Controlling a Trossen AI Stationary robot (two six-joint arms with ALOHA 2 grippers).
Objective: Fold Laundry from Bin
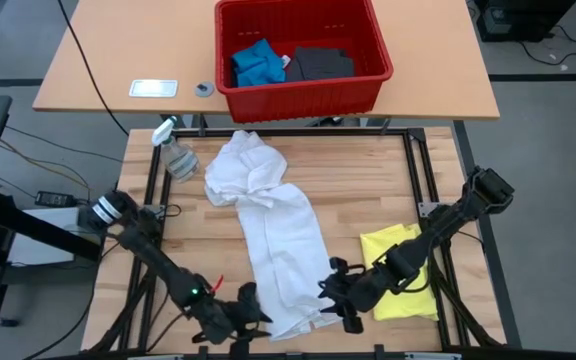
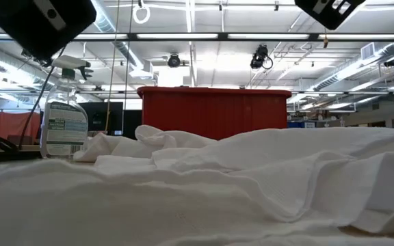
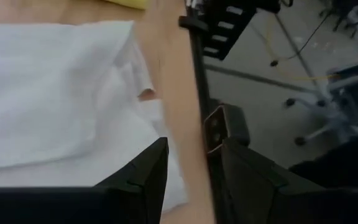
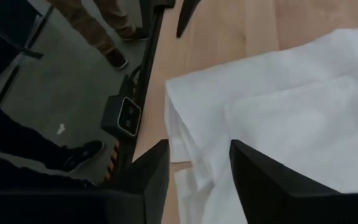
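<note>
The near hem of the white shirt lies just short of the table's near edge, and both claws sit partly over it there, so the exact corners are hard to make out. In the level view the cloth fills the whole foreground and hides the table top; only black pieces of the arms show at the top corners. Inside the red bin a blue piece and a dark grey piece lie side by side, their lower parts hidden by the tub's walls.

The white shirt lies stretched in a long strip down the middle of the wooden table, bunched and crumpled at its far end, flatter and wider toward the near edge. A yellow T-shirt lies folded at the near right, partly under the right arm. A spray bottle stands at the far left of the table, beside the shirt's crumpled end.

The left arm reaches in low from the left, and the left gripper sits at the shirt's near left corner. Its fingers stand apart above the cloth's edge and grip nothing. The right arm stretches from the right across the yellow T-shirt; the right gripper is at the shirt's near right edge, fingers parted over the white cloth, holding nothing that can be seen. A person's shoes and trouser legs show on the floor beyond the table.
</note>
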